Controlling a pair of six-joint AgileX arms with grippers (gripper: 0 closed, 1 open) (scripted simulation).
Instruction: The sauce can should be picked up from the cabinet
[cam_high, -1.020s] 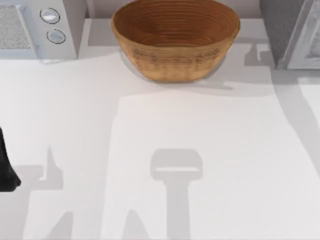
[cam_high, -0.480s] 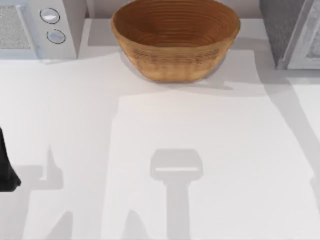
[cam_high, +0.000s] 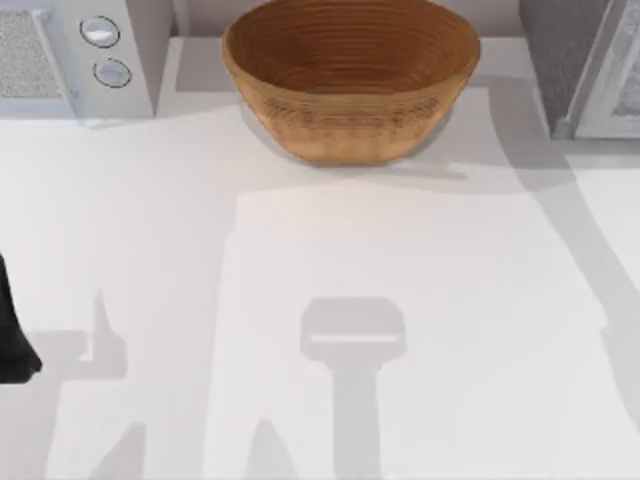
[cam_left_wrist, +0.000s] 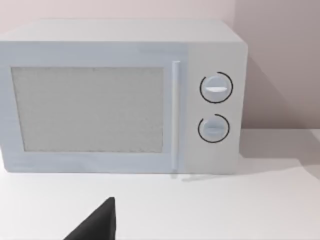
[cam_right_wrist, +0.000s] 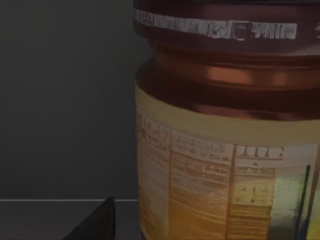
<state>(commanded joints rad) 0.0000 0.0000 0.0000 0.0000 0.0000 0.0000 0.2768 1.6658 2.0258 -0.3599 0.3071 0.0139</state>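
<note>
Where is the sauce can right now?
The sauce can stands close in front of the right wrist camera, upright on a dark shelf with a dark wall behind it. The cabinet is at the table's far right corner in the top view.

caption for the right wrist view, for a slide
Right wrist camera close on the sauce can against the cabinet's dark interior, can upright on the shelf.

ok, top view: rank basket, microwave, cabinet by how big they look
1. basket, whole and clearly the largest.
2. and 3. microwave and cabinet: both are cut off by the frame edges, and the visible parts look about alike, so no ranking between them.
</note>
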